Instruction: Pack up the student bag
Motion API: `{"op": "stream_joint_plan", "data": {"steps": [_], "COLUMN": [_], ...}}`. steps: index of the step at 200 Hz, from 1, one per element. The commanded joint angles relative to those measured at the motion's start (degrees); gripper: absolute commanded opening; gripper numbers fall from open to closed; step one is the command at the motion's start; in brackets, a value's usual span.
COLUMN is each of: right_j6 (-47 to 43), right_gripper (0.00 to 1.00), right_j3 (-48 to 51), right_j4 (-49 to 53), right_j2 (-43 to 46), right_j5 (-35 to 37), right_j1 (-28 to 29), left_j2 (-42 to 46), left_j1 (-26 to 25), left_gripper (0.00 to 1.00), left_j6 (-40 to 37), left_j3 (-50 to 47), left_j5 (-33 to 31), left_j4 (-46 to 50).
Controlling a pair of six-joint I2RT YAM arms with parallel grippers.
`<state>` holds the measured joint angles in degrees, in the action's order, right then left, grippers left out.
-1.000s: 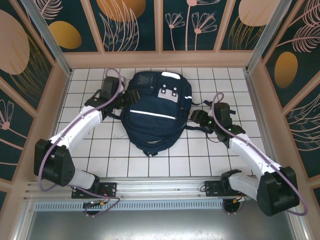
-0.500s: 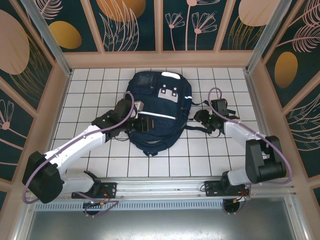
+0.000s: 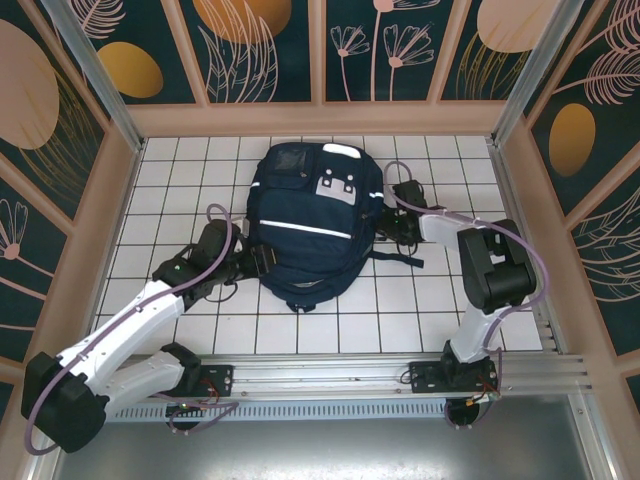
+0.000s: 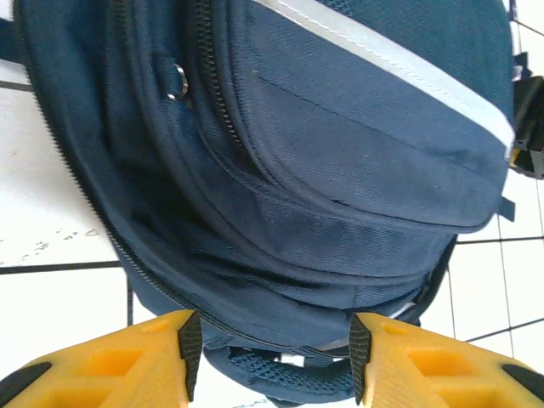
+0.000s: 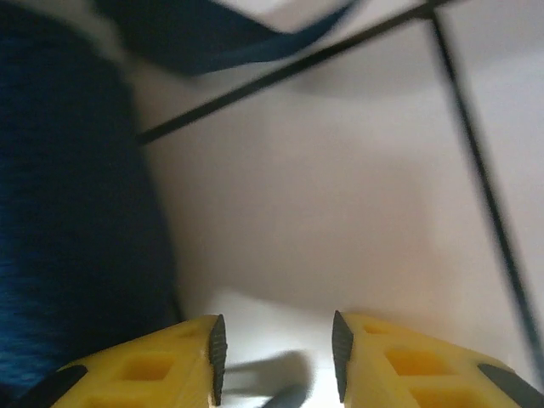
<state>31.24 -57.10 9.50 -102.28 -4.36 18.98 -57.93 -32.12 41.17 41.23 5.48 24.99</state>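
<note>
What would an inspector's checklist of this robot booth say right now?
Surface: white tiled table, dark grout lines.
Job's things: navy student bag lying flat, front up, mid-table.
Clutter: nothing seen.
Fingers: left fingers apart at the bag's near-left edge; right fingers apart over bare tile beside the bag's right side.
Cables: purple cables loop along both arms.
Surroundings: floral painted panels on three sides; metal rail at the near edge.

student bag (image 4: 340,153) cropped at top in left wrist view, right wrist view blurred — strap (image 5: 229,34) smeared; tile lines (image 5: 280,74) soft
</note>
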Motion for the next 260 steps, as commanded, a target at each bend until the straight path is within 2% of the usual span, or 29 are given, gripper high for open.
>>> {"op": "stream_joint_plan", "data": {"steps": [1,18,44,72,89,113,120,130,145,158,178,211,224,239,260], "right_j6": [-3.89,-4.02,-3.59,-4.64,-5.52,-7.34,-7.82,-8.36,-9.21,-9.63,-11.94,-15.55,-17.00,-18.42,-24.45], "right_gripper": [0.39,0.37,0.33,0.22,0.15,0.14,0.17,0.34,0.50,0.56,0.58,0.50,0.43,0.43,0.46], "right_j3": [-0.95,1.75,8.56,12.26,13.05,13.43,13.21,12.90,12.54,12.84,14.44,18.13,18.82,20.02,26.48], "right_j4": [3.24,2.37,-2.05,-2.05,-0.27,1.80,2.22,2.54,1.84,0.54,-2.34,-8.53,-9.91,-11.74,-20.86], "right_j2": [-0.46,2.95,9.20,15.26,18.31,21.08,21.08,20.45,19.12,17.96,17.06,17.32,16.60,16.41,20.32], "right_j5": [1.48,0.82,-5.81,-6.60,-4.27,-0.49,0.18,0.79,0.34,0.01,-0.22,-1.09,-1.35,0.86,1.77], "right_j1": [5.69,9.01,11.95,13.36,13.36,13.36,13.36,13.28,13.36,13.30,13.19,13.10,13.12,13.40,15.43], "left_j2": [-0.61,-0.25,-0.29,-1.34,-1.57,-0.47,0.28,1.56,3.96,6.46,10.99,17.23,18.69,19.76,21.07], "left_j1": [0.29,0.78,3.87,5.04,5.05,5.05,5.05,5.05,5.05,5.14,5.22,5.31,5.40,5.40,5.38], "left_gripper": [0.52,0.53,0.54,0.54,0.54,0.56,0.58,0.59,0.60,0.60,0.59,0.58,0.58,0.58,0.58], "left_j6": [-2.83,-4.18,-7.06,-8.79,-8.37,-5.31,-3.94,-1.81,2.02,6.21,12.99,20.55,22.55,24.14,24.68], "left_j3": [2.84,4.47,7.41,10.05,9.31,5.29,3.74,1.55,-1.95,-5.28,-10.39,-17.61,-20.59,-23.18,-24.69], "left_j5": [-0.81,-3.15,-3.91,-4.42,-3.56,-0.03,0.68,1.59,3.20,4.55,5.79,7.17,8.19,8.64,7.77], "left_j4": [3.40,4.62,6.50,7.67,7.09,4.74,3.93,2.90,1.08,-0.93,-3.93,-7.88,-9.73,-11.35,-11.90]}}
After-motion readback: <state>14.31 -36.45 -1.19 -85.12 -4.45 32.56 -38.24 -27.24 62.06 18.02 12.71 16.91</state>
